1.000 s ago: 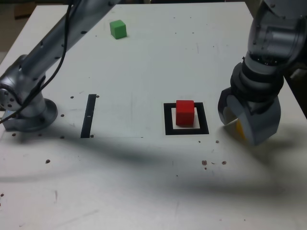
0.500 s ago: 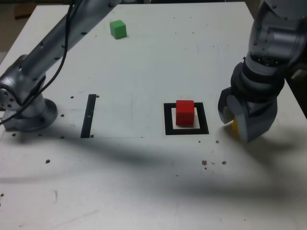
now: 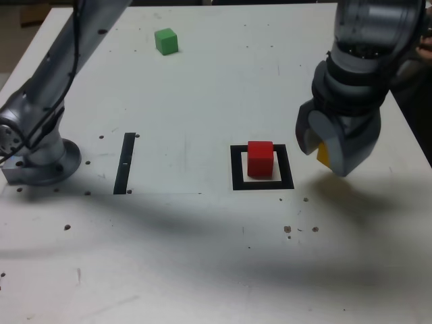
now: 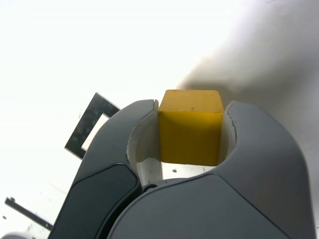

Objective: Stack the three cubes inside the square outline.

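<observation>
Yellow cube in the pincer, red cube waiting off to the exterior view's left.

Exterior view: your pincer hangs above the white worktop, and the matte red cube inside the thick black square outline lies to its left and lower; the small green cube sits far off.
Wrist view: you see the jaws pinching the matte yellow cube by two opposite faces.

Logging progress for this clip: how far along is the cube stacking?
Done: the red cube sits inside the square outline. In hand: the hand is shut on the yellow cube, held above the table beside the outline. Left: place yellow on red, then fetch the green cube from the far side.
</observation>
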